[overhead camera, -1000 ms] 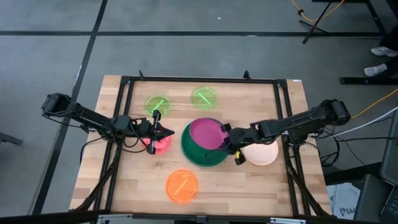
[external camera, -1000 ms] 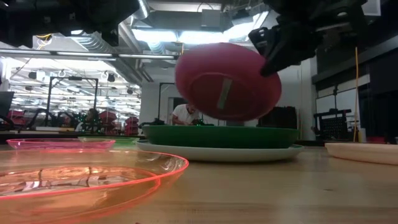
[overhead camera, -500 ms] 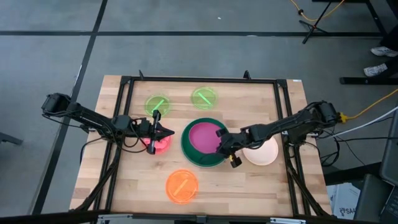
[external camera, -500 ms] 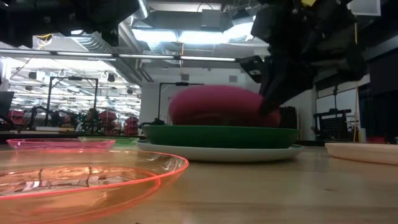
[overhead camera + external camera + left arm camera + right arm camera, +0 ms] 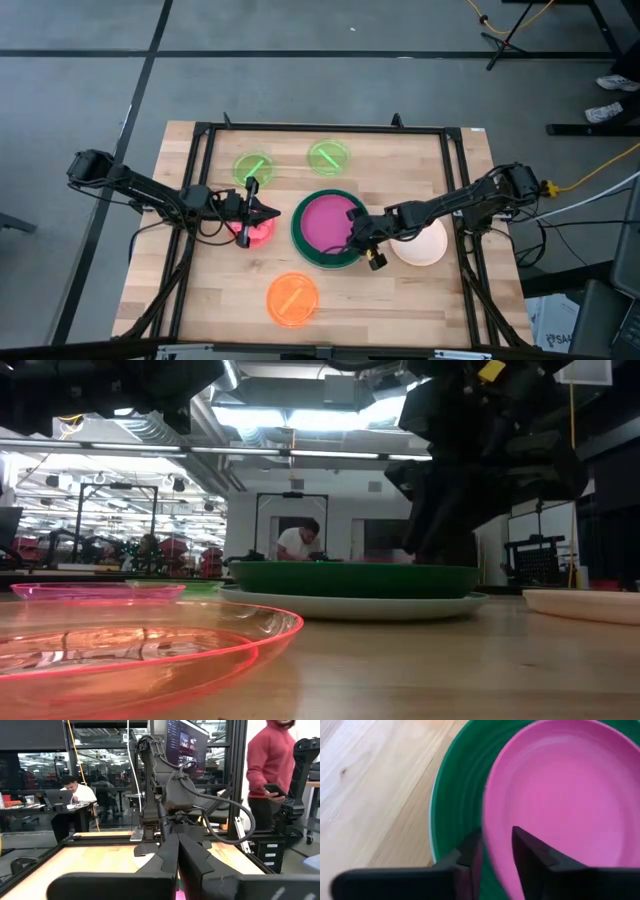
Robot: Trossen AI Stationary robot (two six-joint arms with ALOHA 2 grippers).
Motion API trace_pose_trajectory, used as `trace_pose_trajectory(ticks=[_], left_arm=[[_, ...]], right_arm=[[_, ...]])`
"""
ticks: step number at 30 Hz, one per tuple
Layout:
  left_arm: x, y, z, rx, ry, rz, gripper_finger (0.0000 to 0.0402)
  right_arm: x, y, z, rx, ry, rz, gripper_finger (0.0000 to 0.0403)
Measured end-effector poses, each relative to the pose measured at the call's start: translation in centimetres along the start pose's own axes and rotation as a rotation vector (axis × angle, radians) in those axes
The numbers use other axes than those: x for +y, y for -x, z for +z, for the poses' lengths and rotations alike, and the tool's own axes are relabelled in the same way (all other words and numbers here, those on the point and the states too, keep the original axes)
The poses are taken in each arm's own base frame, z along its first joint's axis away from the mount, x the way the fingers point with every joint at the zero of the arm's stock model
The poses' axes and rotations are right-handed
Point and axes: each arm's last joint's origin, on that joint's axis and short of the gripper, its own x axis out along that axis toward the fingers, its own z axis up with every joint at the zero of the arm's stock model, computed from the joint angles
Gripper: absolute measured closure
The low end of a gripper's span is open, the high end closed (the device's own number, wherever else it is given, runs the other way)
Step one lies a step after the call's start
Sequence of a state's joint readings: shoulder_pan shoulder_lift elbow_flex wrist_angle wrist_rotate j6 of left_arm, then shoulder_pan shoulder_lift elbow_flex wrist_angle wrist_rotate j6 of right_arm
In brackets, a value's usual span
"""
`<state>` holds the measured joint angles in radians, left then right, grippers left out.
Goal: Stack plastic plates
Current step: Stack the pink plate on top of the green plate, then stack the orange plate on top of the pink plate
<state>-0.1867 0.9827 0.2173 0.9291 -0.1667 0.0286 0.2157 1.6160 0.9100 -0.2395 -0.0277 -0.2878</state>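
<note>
The magenta plate lies flat inside the dark green plate, which rests on a pale plate. My right gripper is open at the magenta plate's near-right rim, slanting down. One finger is over the plate's inside and one is outside. My left gripper is shut and hovers over the red-pink plate. A peach plate, an orange plate and two translucent green plates lie singly on the wood.
A black frame borders the wooden table. The orange plate lies close to the near edge. People are in the room beyond the table. Bare wood shows at the near right.
My right gripper has come down toward the dark green plate, bringing the magenta plate with it. That plate was tilted and lifted clear a second ago. It now lies level inside the green plate, sunk below its rim in the low view.
</note>
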Motion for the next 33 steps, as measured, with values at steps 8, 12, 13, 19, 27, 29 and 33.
trace_pose_trajectory(ticks=[8,12,13,19,27,29,33], left_arm=[[0.0,0.0,0.0,0.0,0.0,0.0,0.0398],[0.0,0.0,0.0,-0.001,0.0,0.0,0.0398],[0.0,0.0,0.0,0.0,0.0,-0.001,0.0398],[0.0,0.0,0.0,0.001,-0.001,-0.004,0.0398],[0.0,0.0,0.0,0.002,-0.001,-0.004,0.0398],[0.0,0.0,0.0,0.001,-0.001,-0.004,0.0398],[0.0,0.0,0.0,0.001,-0.001,-0.004,0.0398]], right_arm=[[0.1,3.4,-0.1,0.01,-0.053,0.002,0.0274],[0.3,5.9,-0.4,0.019,-0.087,0.004,0.0276],[0.3,6.5,-0.5,0.026,-0.099,0.003,0.0276],[0.5,9.1,-1.5,0.074,-0.15,-0.047,0.0276],[0.8,11.6,-2.7,0.073,-0.184,-0.087,0.0276],[0.9,12.0,-3.2,0.064,-0.187,-0.108,0.0276],[1.1,12.3,-4.8,0.082,-0.206,-0.192,0.0276]])
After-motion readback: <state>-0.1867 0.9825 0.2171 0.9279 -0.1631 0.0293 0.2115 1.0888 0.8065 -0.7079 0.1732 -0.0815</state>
